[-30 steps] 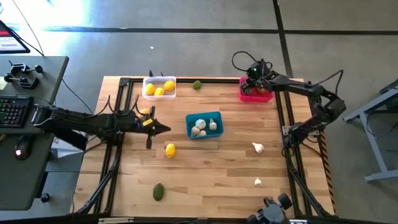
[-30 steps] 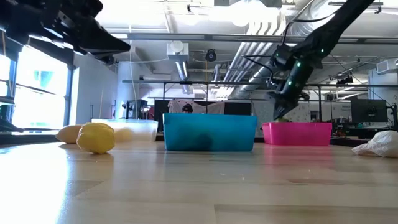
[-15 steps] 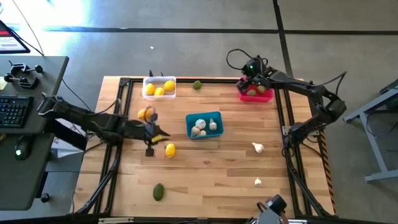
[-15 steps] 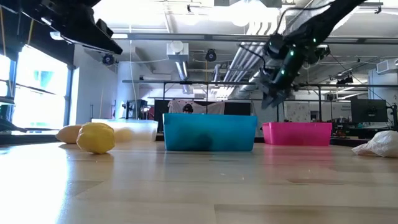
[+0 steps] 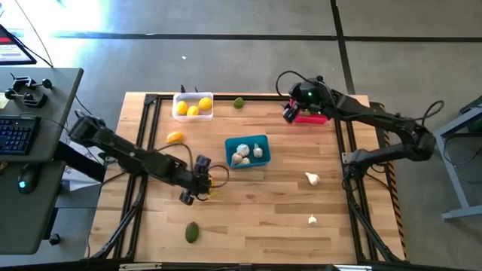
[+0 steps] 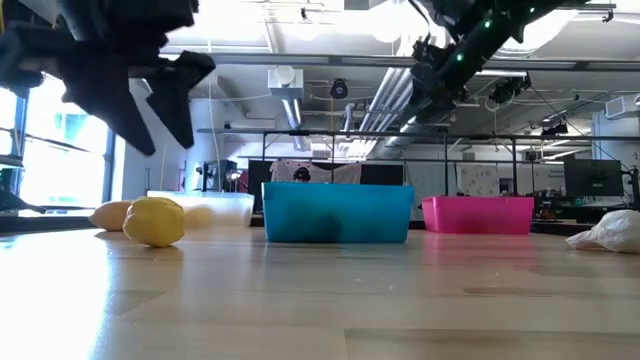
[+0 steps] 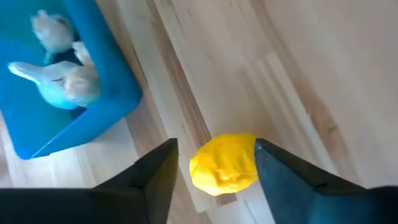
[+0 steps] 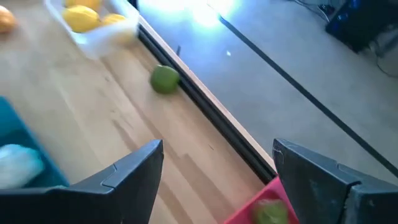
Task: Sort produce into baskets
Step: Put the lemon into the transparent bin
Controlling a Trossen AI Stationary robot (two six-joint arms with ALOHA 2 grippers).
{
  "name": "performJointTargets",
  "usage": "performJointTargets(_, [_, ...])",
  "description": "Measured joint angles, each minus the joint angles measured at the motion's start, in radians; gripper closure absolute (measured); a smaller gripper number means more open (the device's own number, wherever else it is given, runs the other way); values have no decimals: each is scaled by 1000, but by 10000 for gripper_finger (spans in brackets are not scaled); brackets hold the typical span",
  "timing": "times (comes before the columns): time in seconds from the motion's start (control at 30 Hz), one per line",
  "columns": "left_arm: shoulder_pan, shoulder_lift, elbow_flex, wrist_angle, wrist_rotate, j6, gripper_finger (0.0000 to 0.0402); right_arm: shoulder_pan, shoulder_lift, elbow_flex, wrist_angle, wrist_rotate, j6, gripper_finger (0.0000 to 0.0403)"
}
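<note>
While both arms work over the wooden table (image 5: 256, 218), three baskets stand along its far half: the white basket (image 5: 193, 106) holding lemons at the far left, the teal basket (image 5: 246, 151) holding garlic bulbs near the centre, and the pink basket (image 5: 310, 114) at the far right.

The left gripper (image 7: 214, 167) hovers just on the near-left side of the teal basket with its fingers spread. A loose lemon (image 7: 224, 163) lies on the boards directly between those fingers, uncontacted; its long axis runs roughly across the gap from one finger to the other. The left arm is the nearer arm to this piece. Judged from that alignment, the coming move is a straight descent and closure, then a carry toward the far-left white basket.

The right gripper (image 8: 214, 165) is raised beside the pink basket's left edge, fingers spread and empty. A green fruit (image 8: 165, 79) lies ahead of it against the table's far rail, between the white and pink baskets.

Remaining loose pieces: an orange-yellow fruit (image 5: 175, 137) near the left edge, a second green fruit (image 5: 192, 231) at the near left, and two garlic bulbs (image 5: 312, 178) on the right side.
</note>
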Motion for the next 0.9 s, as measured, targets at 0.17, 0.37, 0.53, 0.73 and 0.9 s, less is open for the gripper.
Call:
performJointTargets(0.17, [1, 118, 78, -105, -2, 108, 157, 40, -9, 0, -2, 6, 0, 109])
performJointTargets(0.37, [-5, 208, 89, -142, -3, 318, 133, 53, -9, 0, -9, 6, 0, 109])
performJointTargets(0.53, [-6, 274, 89, -150, -41, 431, 133, 53, -9, 0, -9, 6, -8, 109])
performJointTargets(0.73, [2, 330, 89, -142, -76, 463, 152, 53, -9, 0, -10, 5, -11, 109])
performJointTargets(0.9, [3, 324, 89, -141, -70, 414, 227, 58, -9, 0, -36, 6, -12, 111])
